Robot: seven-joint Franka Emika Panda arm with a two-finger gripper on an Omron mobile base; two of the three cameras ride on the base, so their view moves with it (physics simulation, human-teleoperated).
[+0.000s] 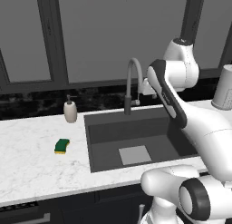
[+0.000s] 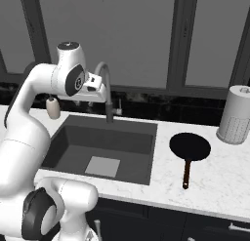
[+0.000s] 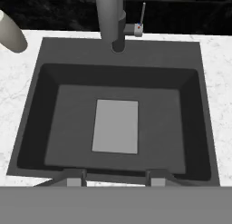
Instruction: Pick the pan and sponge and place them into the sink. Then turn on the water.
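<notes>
The pan (image 2: 190, 147) is round and black and lies flat on the counter right of the sink (image 2: 122, 137), its reddish-brown handle (image 2: 186, 172) pointing toward the front edge. The yellow and green sponge (image 1: 62, 146) rests on the counter left of the sink (image 1: 131, 130). My gripper (image 3: 115, 178) hangs above the basin (image 3: 68, 128), just in front of the arched faucet (image 3: 108, 14), looking straight down. Its fingers stand apart with nothing between them. No water shows at the spout, and the basin holds only its lighter grey square (image 3: 115, 125).
A beige soap dispenser (image 1: 70, 110) stands at the sink's back left corner. At the far right of the counter stands a tall grey canister (image 2: 237, 115). The faucet's small lever (image 3: 139, 23) sits at its right side. Dark windows close off the back.
</notes>
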